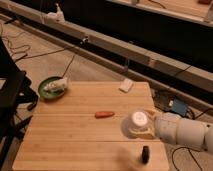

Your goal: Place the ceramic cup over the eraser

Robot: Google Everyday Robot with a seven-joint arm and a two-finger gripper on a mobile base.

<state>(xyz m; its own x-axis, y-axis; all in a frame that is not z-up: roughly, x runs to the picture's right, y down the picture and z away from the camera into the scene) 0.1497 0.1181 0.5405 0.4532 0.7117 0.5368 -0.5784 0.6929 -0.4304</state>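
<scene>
One robot arm reaches in from the right of a wooden desk [70,135], its end effector [142,127] clamped on the white ceramic cup [136,121], which is carried upside down above the surface. Just below and right of it, near the front edge, stands a small dark object, seemingly the eraser [145,153], uncovered. An orange item [104,114] lies mid-desk, and a green bowl [50,88] sits at the far left corner. Inverting the cup likely readies it for placing over the eraser.

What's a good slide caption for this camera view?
End effector carries the ceramic cup above the wooden table, near the dark eraser.
</scene>
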